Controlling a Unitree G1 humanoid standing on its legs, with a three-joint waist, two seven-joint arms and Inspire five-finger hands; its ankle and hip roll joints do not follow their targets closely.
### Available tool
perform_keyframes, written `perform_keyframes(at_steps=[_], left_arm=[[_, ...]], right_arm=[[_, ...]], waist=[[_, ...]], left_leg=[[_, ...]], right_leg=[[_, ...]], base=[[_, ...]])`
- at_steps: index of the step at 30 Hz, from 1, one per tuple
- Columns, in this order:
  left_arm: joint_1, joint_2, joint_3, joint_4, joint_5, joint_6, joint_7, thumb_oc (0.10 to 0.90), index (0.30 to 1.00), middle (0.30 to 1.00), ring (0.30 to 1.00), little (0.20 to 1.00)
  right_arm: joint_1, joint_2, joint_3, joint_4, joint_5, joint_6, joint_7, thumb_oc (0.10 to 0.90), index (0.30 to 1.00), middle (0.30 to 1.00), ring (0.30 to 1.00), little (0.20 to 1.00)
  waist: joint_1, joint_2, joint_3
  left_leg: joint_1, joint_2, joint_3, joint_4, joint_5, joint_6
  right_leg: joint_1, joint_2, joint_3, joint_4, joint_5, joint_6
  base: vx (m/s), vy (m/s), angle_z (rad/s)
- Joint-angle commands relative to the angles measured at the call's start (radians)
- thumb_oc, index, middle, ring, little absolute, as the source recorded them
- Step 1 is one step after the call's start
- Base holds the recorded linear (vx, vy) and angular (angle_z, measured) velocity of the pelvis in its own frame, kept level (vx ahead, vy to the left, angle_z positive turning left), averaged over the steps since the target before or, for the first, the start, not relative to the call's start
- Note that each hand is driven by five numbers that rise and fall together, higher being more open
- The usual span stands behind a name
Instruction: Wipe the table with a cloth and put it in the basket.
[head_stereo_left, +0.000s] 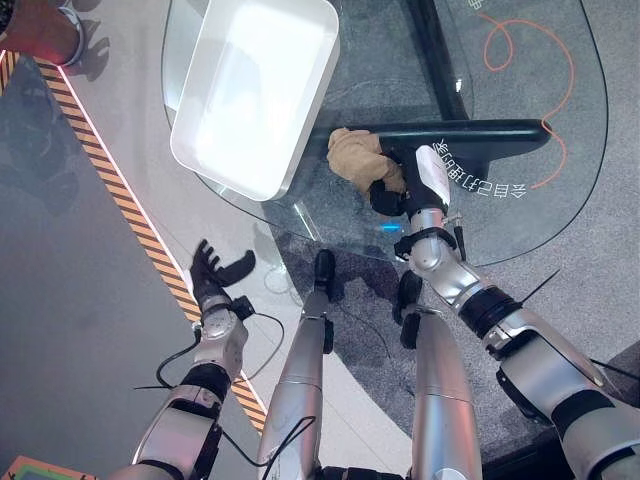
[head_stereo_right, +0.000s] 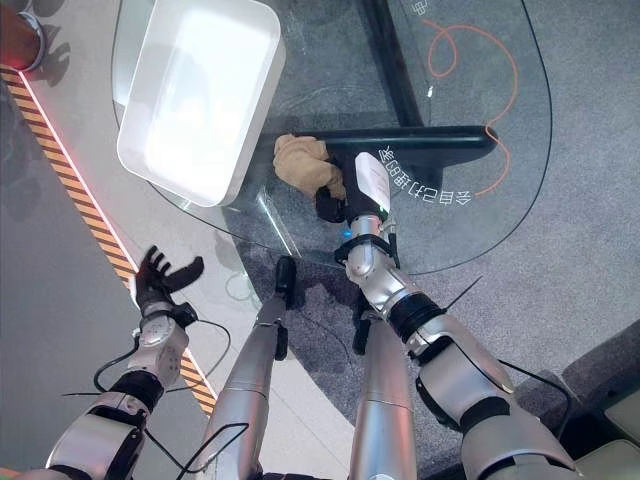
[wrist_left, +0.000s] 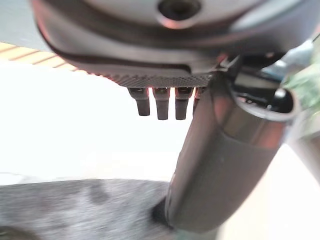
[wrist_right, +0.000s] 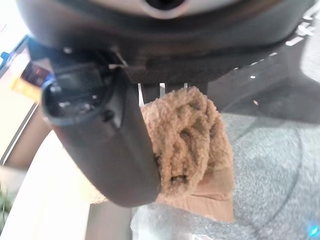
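Near the glass table's (head_stereo_left: 520, 230) front edge, I see my right hand (head_stereo_left: 392, 190) clamped around the tan cloth (head_stereo_left: 357, 155), thumb and fingers curled into its bunched folds against the glass. Just beside it, the white basket (head_stereo_left: 255, 90) sits on the table's left edge. My left hand (head_stereo_left: 215, 275) hangs off the table, fingers spread apart, holding nothing.

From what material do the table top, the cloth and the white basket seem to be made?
Table top: likely clear glass, since the floor and the dark base show through it. Cloth: tan, fuzzy, looped pile, probably chenille or microfibre, held bunched in the right hand. Basket: smooth, glossy white, probably plastic; I cannot be sure.
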Motion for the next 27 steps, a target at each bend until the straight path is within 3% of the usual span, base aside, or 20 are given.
perform_keyframes(at_steps=[1,6,12,14,19,27], left_arm=[[-0.035,0.074,0.058,-0.052,-0.010,-0.137,0.054,0.800,0.900,0.900,0.900,0.900],[-0.063,0.080,0.062,-0.205,0.041,-0.209,0.056,0.800,0.900,0.900,0.900,0.900],[-0.061,0.044,0.070,-0.401,0.045,-0.226,-0.026,0.800,0.900,0.900,0.900,0.900],[-0.052,0.021,0.067,-0.467,-0.027,-0.212,-0.114,0.800,0.900,0.900,0.900,0.900],[-0.018,-0.008,0.042,-0.648,-0.004,-0.156,-0.209,0.800,0.900,0.900,0.900,0.900],[-0.016,-0.013,0.017,-0.781,-0.084,-0.058,-0.359,0.800,0.900,0.900,0.900,0.900]], right_arm=[[-0.025,0.051,-0.068,-0.140,0.018,-0.087,-0.086,0.100,0.300,0.300,0.300,0.200],[0.010,0.027,-0.125,-0.259,0.008,-0.087,-0.120,0.100,0.300,0.300,0.300,0.200],[0.092,0.022,-0.200,-0.433,-0.070,-0.093,-0.147,0.100,0.300,0.300,0.300,0.200],[0.111,0.022,-0.221,-0.475,-0.091,-0.107,-0.153,0.100,0.300,0.300,0.300,0.200],[0.165,0.030,-0.285,-0.590,-0.153,-0.131,-0.112,0.100,0.300,0.300,0.300,0.200],[0.196,0.035,-0.319,-0.722,-0.195,-0.170,-0.045,0.100,0.300,0.300,0.300,0.200]], waist=[[0.005,-0.047,0.010],[-0.007,-0.056,0.010],[-0.023,-0.068,0.010],[-0.029,-0.069,0.010],[-0.041,-0.071,0.010],[-0.057,-0.075,0.010]], left_leg=[[0.004,-0.073,0.080,0.138,-0.127,0.089],[-0.004,-0.069,0.080,0.140,-0.132,0.091],[-0.008,-0.072,0.077,0.138,-0.139,0.099],[-0.010,-0.073,0.077,0.142,-0.143,0.101],[-0.001,-0.076,0.078,0.138,-0.149,0.107],[0.006,-0.076,0.088,0.143,-0.155,0.110]], right_leg=[[0.026,0.053,0.032,-0.143,0.118,0.034],[0.020,0.065,0.042,-0.137,0.112,0.034],[0.018,0.075,0.052,-0.139,0.111,0.037],[0.016,0.075,0.052,-0.135,0.109,0.038],[0.024,0.079,0.057,-0.142,0.109,0.042],[0.034,0.084,0.063,-0.145,0.109,0.043]], base=[[0.00,0.000,0.00],[0.00,0.000,0.00],[0.00,-0.002,-0.01],[0.00,0.000,0.00],[0.00,0.000,0.00],[0.00,0.000,-0.01]])
